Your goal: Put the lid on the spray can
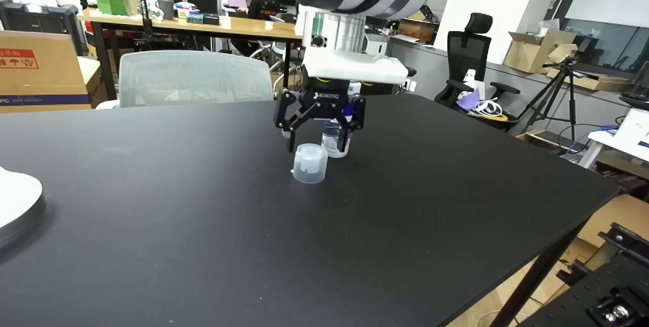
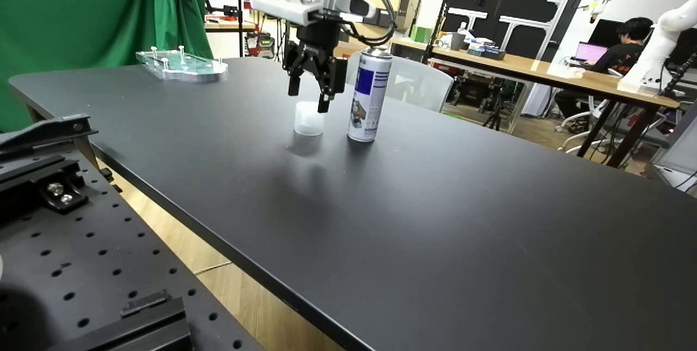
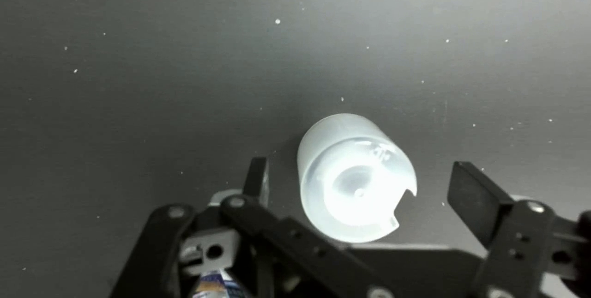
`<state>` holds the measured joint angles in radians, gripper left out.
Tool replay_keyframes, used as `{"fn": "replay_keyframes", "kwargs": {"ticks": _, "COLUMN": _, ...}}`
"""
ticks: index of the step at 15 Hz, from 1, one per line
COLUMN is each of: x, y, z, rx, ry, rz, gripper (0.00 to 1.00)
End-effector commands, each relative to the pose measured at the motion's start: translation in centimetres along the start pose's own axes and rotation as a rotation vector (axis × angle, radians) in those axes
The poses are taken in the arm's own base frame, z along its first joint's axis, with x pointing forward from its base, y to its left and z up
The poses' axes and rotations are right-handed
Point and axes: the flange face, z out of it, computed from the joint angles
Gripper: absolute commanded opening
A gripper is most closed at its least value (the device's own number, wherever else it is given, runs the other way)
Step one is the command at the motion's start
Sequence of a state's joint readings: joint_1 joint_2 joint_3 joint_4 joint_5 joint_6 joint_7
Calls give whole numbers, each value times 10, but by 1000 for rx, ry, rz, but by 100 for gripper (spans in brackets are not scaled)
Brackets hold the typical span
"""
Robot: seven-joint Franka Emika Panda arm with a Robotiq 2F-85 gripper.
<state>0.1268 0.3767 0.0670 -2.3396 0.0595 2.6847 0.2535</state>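
The lid [image 1: 310,164] is a translucent whitish cap standing on the black table. It also shows in an exterior view [image 2: 309,119] and in the wrist view [image 3: 355,182], where a notch shows in its rim. The spray can [image 2: 370,98] stands upright beside the lid, with a white body and blue label. In an exterior view the can [image 1: 334,145] is partly behind the gripper, and only a sliver [image 3: 214,285] shows in the wrist view. My gripper [image 1: 317,147] is open and empty above the lid. In the wrist view its fingers [image 3: 362,185] are on both sides of the lid, apart from it.
A clear plate with pegs [image 2: 182,66] lies at the table's far end. A white rounded object [image 1: 17,200] stands at the table's left in an exterior view. A mesh chair [image 1: 195,77] is behind the table. A black perforated board [image 2: 109,264] adjoins the table edge.
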Motion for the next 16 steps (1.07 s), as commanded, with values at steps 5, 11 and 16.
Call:
{"fn": "replay_keyframes", "kwargs": {"ticks": 5, "x": 12, "y": -4, "z": 8, "rx": -39, "ry": 29, "rz": 45, "gripper": 100}}
{"fn": "replay_keyframes", "kwargs": {"ticks": 11, "x": 12, "y": -5, "z": 2, "rx": -48, "ry": 42, "rz": 73, "gripper": 45}}
{"fn": "replay_keyframes", "kwargs": {"ticks": 16, "x": 10, "y": -10, "z": -22, "rx": -48, "ry": 91, "rz": 66, "gripper": 40}}
